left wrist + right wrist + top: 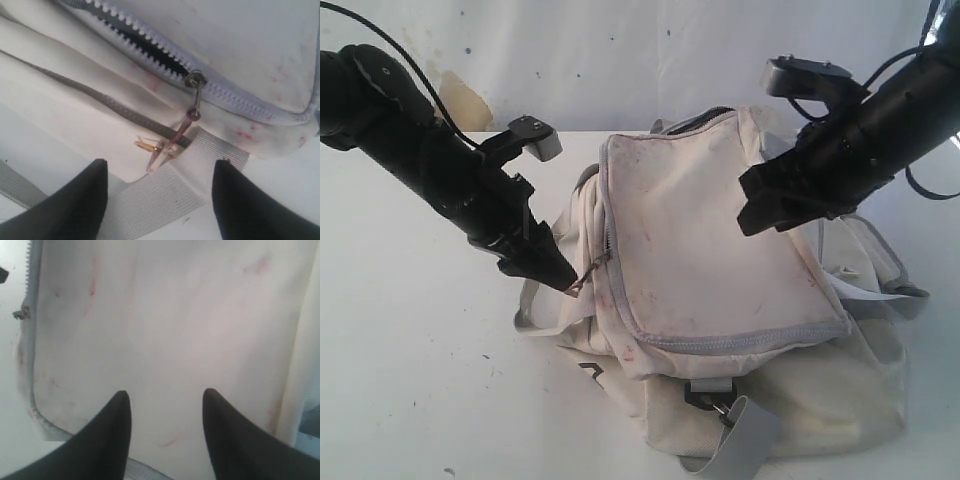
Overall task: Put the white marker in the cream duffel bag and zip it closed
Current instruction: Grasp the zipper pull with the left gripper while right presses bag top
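The cream duffel bag (720, 260) lies on the white table, its stained top flap facing up. The white marker is out of view. My left gripper (563, 278) is at the bag's left side, open, its fingertips just short of the zipper pull (169, 146), which hangs from the slider (195, 79). Behind the slider the zipper (145, 47) gapes open a little. Nothing sits between the left fingers (75, 205). My right gripper (752, 212) hovers open over the flap (165, 315), holding nothing.
A grey webbing strap (165, 192) lies under the left gripper. Another strap with a black clip (708, 400) trails off the bag's front. More straps (890, 270) spread to the right. Bare white table (420, 350) extends to the left, with a wall behind.
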Tool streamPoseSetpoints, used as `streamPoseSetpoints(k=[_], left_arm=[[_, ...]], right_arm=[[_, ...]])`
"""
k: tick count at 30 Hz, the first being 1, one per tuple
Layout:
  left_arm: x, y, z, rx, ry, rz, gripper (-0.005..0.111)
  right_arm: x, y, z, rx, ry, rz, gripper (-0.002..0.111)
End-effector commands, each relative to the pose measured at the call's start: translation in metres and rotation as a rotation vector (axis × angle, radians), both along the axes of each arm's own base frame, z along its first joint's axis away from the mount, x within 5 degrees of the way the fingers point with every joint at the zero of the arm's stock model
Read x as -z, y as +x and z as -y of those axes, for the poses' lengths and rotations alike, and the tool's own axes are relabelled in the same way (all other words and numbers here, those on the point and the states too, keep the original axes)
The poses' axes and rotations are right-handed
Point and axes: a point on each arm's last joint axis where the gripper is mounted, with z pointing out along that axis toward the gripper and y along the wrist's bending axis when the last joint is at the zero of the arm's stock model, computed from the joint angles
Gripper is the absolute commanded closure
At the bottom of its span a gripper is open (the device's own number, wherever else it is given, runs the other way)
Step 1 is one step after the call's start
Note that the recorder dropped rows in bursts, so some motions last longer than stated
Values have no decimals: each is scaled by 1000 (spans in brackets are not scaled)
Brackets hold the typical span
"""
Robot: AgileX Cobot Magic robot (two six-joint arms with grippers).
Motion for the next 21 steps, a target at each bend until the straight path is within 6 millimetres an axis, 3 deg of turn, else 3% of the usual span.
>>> streamPoseSetpoints(k=[1,5,11,21], left_arm=[[-2,-1,2,-2,-13,4,42],[-2,-2,2,2,-13,-1,42],[-2,-2,4,2,-22,-4,42],[-2,-8,33,44,-19,118,42]], right_arm=[[-1,-10,-22,-102,2,21,66],[2,-17,-37,-162,-2,5,66],[2,-18,-40,-173,-7,12,66],[2,-17,-40,-168,-6,20,66]])
